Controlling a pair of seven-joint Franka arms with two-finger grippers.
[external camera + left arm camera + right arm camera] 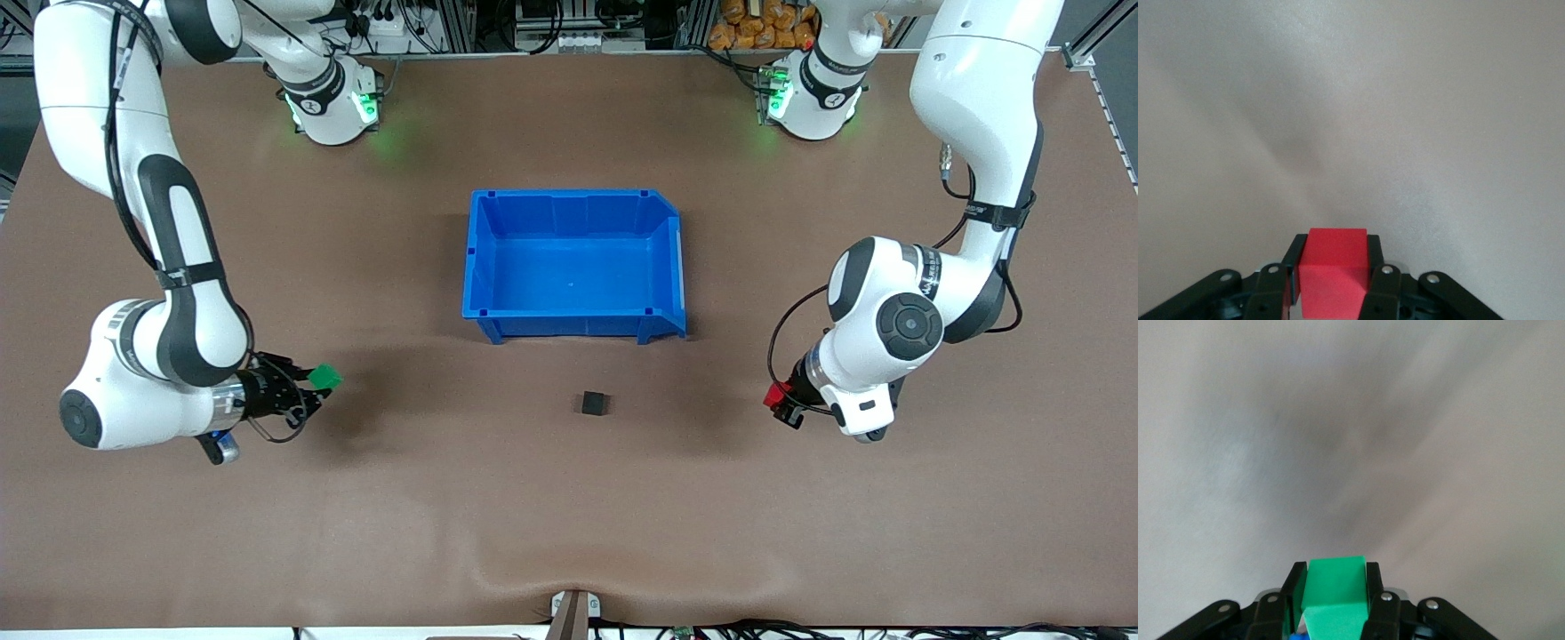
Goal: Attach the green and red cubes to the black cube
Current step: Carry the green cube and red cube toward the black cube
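The black cube [594,404] lies alone on the brown table, nearer to the front camera than the blue bin. My left gripper [780,402] is shut on the red cube [777,395], held above the table toward the left arm's end. In the left wrist view the red cube [1333,272] fills the gap between the two black fingers [1382,280]. My right gripper [317,385] is shut on the green cube [325,377] above the table toward the right arm's end. The right wrist view shows the green cube [1335,595] clamped between the fingers [1379,600].
An empty blue bin [574,204] stands mid-table, farther from the front camera than the black cube. The brown mat [569,516] runs to the table's front edge, where a small bracket [573,613] sits at the middle.
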